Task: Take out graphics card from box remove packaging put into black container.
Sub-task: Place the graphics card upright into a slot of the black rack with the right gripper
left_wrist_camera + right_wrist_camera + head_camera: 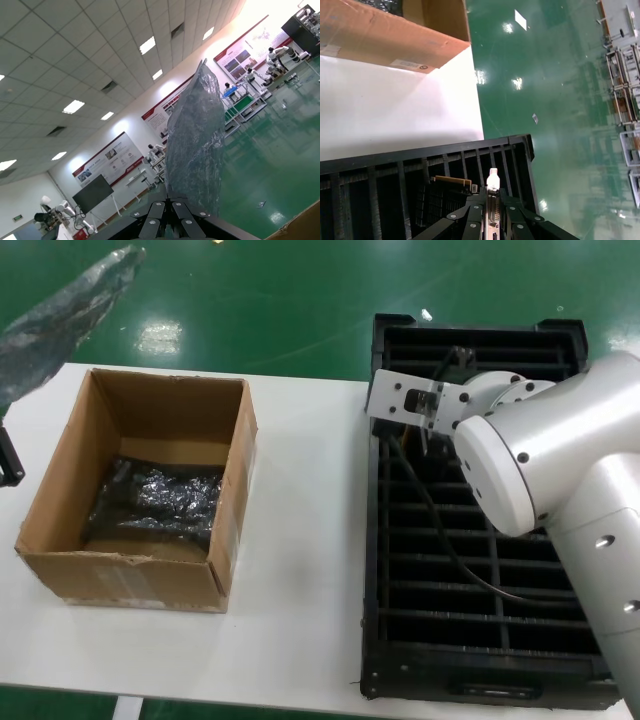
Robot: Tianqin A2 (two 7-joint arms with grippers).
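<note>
- The right gripper (490,200) hung over the far end of the black container (372,570), its fingers closed on the silver end bracket of the graphics card (451,186).
- In the right wrist view the card stood on edge, over the far slots. Its gold-edged board ran crosswise to the slots, away from the fingertips.
- By that reading the coming move turned on one relation: the card's long axis still lay across the slots, straight below the pincer, so turning, lowering and release seemed left.
- The left gripper (167,216) was raised beyond the table's far left corner, well apart from the tray. Its fingers were pinched together on the lower edge of the packaging (196,145), which stood up limp and crinkled, apparently empty.
- The box (75,562) sat on the white table (300,540) at the left, open-topped, with another shiny dark wrapped bundle (155,502) lying on its floor.
- The right arm was plainly the nearer to the tray; the left arm was the nearer to the box.
- No brand could be read. Pale stickers on the box wall and wall posters in the hall carried print too small to make out.
</note>
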